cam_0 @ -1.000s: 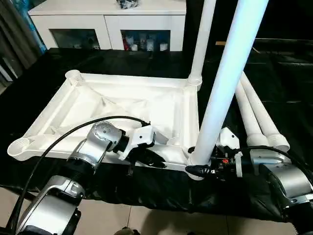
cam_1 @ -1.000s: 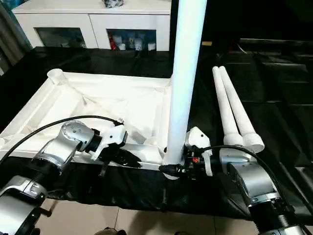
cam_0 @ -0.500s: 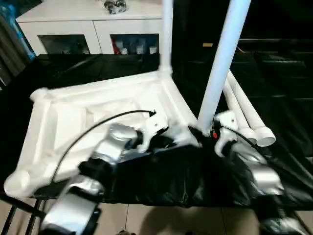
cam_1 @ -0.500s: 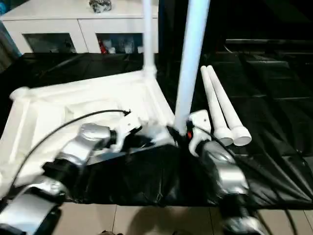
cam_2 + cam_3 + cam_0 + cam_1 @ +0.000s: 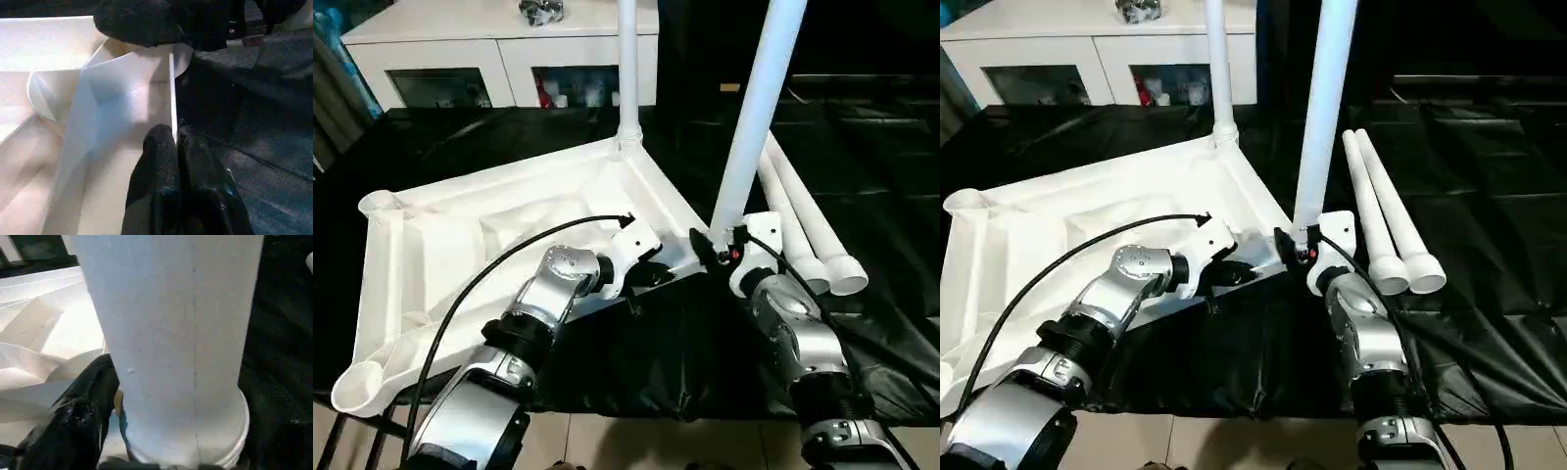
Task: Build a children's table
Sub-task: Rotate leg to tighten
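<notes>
The children's table lies upside down on black cloth, its ribbed white top (image 5: 460, 245) turned at an angle to me. One white leg (image 5: 627, 69) stands in the far corner socket. A second leg (image 5: 754, 108) stands in the near right socket. Two loose legs (image 5: 808, 230) lie side by side on the cloth to the right. My left gripper (image 5: 651, 277) is shut on the top's thin near rim (image 5: 172, 88). My right gripper (image 5: 713, 250) is open around the base of the near leg (image 5: 181, 333), with one black finger (image 5: 83, 416) just off it.
A white cabinet (image 5: 460, 49) with glass doors stands behind the work surface. The black cloth (image 5: 656, 362) hangs over the near edge, with tiled floor below. A black cable runs along my left forearm (image 5: 538, 304).
The table top has swung counterclockwise, and its near right corner has moved away from me along with both grippers. The camera has shifted too. My right gripper has loosened around the leg.
</notes>
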`<state>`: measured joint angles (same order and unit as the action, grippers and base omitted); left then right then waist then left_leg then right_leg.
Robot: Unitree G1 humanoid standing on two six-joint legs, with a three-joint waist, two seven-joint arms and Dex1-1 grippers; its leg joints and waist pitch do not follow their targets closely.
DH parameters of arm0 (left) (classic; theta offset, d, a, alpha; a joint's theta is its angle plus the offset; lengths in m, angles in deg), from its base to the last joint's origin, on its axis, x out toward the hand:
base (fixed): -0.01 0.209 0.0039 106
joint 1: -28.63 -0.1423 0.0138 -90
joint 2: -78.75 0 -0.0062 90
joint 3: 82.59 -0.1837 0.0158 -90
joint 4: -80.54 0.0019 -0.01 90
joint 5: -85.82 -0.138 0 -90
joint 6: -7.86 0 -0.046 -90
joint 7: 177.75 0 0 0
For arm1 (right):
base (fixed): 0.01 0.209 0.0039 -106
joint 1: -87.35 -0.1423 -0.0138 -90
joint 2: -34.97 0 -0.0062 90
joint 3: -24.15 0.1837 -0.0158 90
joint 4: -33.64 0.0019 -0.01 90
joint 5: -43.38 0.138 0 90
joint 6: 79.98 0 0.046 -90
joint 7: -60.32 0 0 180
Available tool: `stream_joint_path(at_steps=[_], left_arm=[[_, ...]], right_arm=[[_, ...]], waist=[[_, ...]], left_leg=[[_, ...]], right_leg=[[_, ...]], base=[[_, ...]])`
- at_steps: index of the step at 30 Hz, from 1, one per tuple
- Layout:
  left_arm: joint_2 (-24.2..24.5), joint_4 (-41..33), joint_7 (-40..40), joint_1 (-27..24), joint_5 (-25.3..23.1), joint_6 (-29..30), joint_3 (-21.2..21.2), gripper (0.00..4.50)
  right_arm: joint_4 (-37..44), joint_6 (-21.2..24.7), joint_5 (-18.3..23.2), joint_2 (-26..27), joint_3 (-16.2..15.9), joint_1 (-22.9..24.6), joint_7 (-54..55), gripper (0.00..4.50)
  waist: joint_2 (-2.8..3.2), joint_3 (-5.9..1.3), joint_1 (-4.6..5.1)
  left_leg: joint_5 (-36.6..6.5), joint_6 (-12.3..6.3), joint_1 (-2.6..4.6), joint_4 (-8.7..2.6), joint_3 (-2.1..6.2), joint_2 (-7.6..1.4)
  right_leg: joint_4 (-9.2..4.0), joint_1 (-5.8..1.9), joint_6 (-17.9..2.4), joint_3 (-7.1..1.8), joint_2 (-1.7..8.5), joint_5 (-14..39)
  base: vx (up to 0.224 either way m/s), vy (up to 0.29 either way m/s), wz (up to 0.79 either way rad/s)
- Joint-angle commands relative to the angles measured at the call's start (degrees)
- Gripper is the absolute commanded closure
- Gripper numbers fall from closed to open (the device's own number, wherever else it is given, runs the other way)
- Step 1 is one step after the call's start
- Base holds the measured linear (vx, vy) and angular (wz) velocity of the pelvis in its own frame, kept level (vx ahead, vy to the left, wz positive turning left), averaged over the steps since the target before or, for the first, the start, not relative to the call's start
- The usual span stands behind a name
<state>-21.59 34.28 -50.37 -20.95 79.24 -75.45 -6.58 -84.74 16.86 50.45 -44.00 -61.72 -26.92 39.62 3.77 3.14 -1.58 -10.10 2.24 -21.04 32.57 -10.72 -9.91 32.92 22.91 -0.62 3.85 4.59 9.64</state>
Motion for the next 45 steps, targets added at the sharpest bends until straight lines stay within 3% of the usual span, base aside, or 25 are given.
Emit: stream_joint_path(at_steps=[1,4,9,13,14,18,24,38,42,45], left_arm=[[-1.04,-0.93,-5.52,-0.82,1.21,-5.05,-3.09,4.50],[0.63,-1.91,-9.80,-1.50,2.50,-6.48,-3.04,4.50],[3.86,-4.50,-17.89,-2.68,4.51,-6.45,-3.66,4.50],[7.03,-5.44,-23.97,-3.24,5.51,-6.73,-4.27,4.50],[7.60,-5.45,-25.14,-3.26,5.63,-7.19,-4.35,4.50],[9.22,-4.81,-27.77,-3.06,5.17,-8.57,-4.57,4.50],[11.03,-5.47,-31.50,-3.28,5.59,-8.92,-5.02,4.50],[11.96,-6.45,-33.62,-3.77,6.21,-8.24,-5.43,4.50],[9.82,-5.10,-28.14,-3.04,5.81,-5.68,-4.32,4.50],[7.79,-4.05,-23.26,-2.33,5.14,-4.38,-3.65,4.50]], right_arm=[[0.99,1.25,1.37,1.26,-6.01,0.04,-7.76,0.52],[2.81,1.71,1.87,-1.91,-7.35,1.16,-13.97,0.52],[7.30,3.10,3.20,-7.34,-9.98,3.82,-23.53,0.52],[13.31,5.34,4.86,-13.38,-12.80,7.05,-34.13,0.52],[14.54,6.17,5.30,-14.73,-13.32,7.68,-36.26,0.52],[16.58,7.32,5.69,-18.63,-14.56,8.72,-41.44,0.52],[17.39,7.78,4.94,-22.86,-16.26,8.74,-46.58,0.67],[18.60,10.00,5.72,-23.97,-17.50,8.32,-48.62,1.73],[17.32,10.47,6.13,-20.22,-15.61,8.94,-42.59,1.74],[14.43,8.63,3.71,-16.78,-14.54,8.38,-35.27,1.74]], waist=[[-0.57,-3.00,-0.15],[-0.62,-3.38,-0.42],[-0.54,-3.60,-1.14],[-0.86,-3.09,-1.57],[-0.67,-3.18,-1.80],[-0.81,-2.93,-2.09],[-0.97,-2.91,-2.23],[-1.23,-2.82,-2.28],[-1.26,-2.66,-2.20],[-1.25,-2.36,-1.72]], left_leg=[[-17.45,-3.30,0.15,-4.04,1.52,-2.82],[-14.43,-4.54,0.30,-3.61,1.18,-2.97],[-9.96,-6.96,-0.07,-3.17,0.95,-3.26],[-12.36,-6.45,0.01,-3.40,0.97,-3.24],[-12.75,-6.51,0.18,-3.40,0.96,-3.36],[-13.74,-5.48,0.33,-3.58,0.94,-3.51],[-13.19,-5.20,0.28,-3.53,1.00,-3.50],[-11.87,-5.63,0.20,-3.43,1.02,-3.45],[-12.28,-5.24,0.22,-3.51,0.98,-3.48],[-14.97,-3.64,0.35,-3.78,1.15,-3.26]], right_leg=[[-4.85,-2.72,-11.25,-2.41,4.06,19.05],[-4.32,-2.75,-12.76,-2.57,4.05,14.23],[-3.28,-3.12,-14.92,-2.33,3.90,7.02],[-3.84,-3.19,-13.82,-2.32,3.86,12.80],[-3.84,-2.96,-13.44,-2.41,3.90,13.70],[-4.02,-2.58,-13.27,-2.52,3.98,15.42],[-3.87,-2.67,-13.30,-2.61,4.04,14.80],[-3.74,-2.73,-13.46,-2.52,4.01,14.27],[-3.87,-2.51,-13.34,-2.55,4.01,15.21],[-4.47,-2.32,-12.16,-2.48,4.15,20.55]], base=[[0.000,0.000,0.00],[0.000,0.000,0.00],[0.000,0.000,0.00],[0.000,0.000,0.00],[0.000,0.000,0.00],[0.000,0.000,0.00],[0.000,0.000,0.00],[0.000,0.000,0.00],[0.000,0.000,0.00],[0.000,0.000,0.00]])
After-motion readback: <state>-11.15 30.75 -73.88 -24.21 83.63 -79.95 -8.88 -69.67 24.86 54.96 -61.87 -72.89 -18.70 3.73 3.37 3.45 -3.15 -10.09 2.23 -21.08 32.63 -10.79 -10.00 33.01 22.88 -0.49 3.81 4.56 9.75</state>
